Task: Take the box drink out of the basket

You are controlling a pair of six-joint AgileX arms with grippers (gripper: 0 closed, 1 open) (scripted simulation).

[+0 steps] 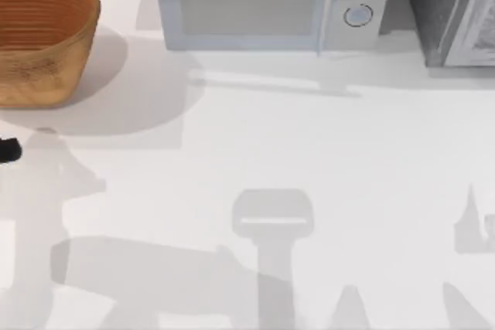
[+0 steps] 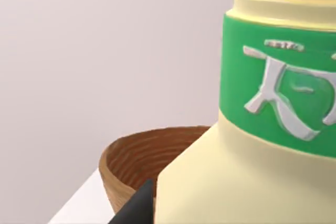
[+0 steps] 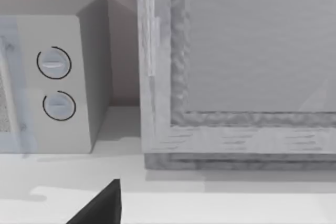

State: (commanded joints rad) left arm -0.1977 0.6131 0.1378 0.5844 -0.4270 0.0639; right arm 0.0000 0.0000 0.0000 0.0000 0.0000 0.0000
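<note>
The box drink (image 2: pixel 247 171) is a pale cream-yellow carton with a green band and silver lettering. It looms very close in the left wrist view, and one dark finger (image 2: pixel 137 205) of my left gripper presses against its side. Behind it stands the round orange-brown basket (image 2: pixel 142 156) with ribbed rings inside. From above, the basket (image 1: pixel 39 36) sits at the table's far left back corner, and its inside looks bare. A black part of my left gripper (image 1: pixel 8 149) pokes in at the left edge, in front of the basket. My right gripper (image 3: pixel 100 208) faces the back right.
A grey-white microwave (image 1: pixel 263 5) with two round knobs stands at the back centre. A grey textured cabinet (image 1: pixel 452 9) stands at the back right. The white tabletop (image 1: pixel 271 137) stretches across the middle and front, crossed by arm shadows.
</note>
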